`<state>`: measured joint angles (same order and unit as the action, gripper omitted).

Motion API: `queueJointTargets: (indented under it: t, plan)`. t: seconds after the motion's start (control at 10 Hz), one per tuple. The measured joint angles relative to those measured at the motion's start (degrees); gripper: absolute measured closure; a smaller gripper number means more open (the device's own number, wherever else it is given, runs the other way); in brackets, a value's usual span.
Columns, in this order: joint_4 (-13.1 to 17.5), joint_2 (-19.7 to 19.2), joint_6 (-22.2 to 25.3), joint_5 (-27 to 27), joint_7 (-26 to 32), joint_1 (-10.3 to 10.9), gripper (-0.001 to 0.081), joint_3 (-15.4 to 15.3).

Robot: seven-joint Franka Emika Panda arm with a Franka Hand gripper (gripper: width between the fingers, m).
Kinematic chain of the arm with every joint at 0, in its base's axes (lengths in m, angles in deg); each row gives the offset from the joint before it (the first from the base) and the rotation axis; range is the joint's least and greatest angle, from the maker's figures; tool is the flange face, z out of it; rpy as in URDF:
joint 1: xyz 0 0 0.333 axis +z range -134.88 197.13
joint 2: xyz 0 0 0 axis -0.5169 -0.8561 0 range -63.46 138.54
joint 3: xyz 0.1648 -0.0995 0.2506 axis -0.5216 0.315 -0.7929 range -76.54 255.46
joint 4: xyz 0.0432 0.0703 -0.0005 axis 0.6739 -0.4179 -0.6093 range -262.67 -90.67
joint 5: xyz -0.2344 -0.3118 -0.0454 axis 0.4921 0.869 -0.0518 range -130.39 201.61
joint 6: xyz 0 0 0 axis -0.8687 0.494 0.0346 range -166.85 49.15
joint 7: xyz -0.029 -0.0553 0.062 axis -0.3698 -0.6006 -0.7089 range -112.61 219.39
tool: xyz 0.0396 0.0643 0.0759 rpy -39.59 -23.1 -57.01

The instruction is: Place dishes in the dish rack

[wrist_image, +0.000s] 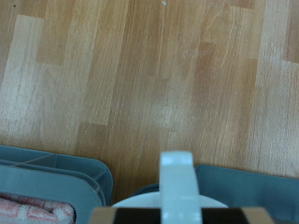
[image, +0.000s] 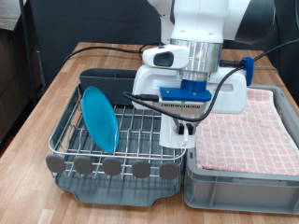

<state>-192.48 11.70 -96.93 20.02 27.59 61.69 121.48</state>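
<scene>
Setting: lab-style test bench dressed as kitchen drying station. My arm stands on wooden table point(image: 56, 98) with plank-grain top, same grain filling my wrist view. Kitchen props: chrome wire dish rack point(image: 117, 140) on dark grey tray, light-blue plate point(image: 99, 119) upright in its wires, grey tub point(image: 238, 173) lined with pink-and-white checkered cloth point(image: 248, 131). Lab cues: black cables point(image: 112, 49) trailing across tabletop, dark bare surroundings behind table.

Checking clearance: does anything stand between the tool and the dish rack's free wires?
The white mug held in the gripper does. The tool hangs over the dish rack's right edge in the exterior view; the light-blue plate stands further left, apart.
</scene>
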Motion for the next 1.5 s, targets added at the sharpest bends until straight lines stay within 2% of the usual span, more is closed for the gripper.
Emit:
queueJointTargets:
  t: [0.2,0.9,1.5]
  plan:
    - [2.0,-1.6,1.5,-0.3,0.1,-1.2,0.0735,-0.8]
    - [6.4,-7.1,0.8,-4.4,3.6,-7.2,0.0735,-6.1]
    - [8.7,-10.9,0.1,-5.0,4.0,-9.7,0.0735,-8.3]
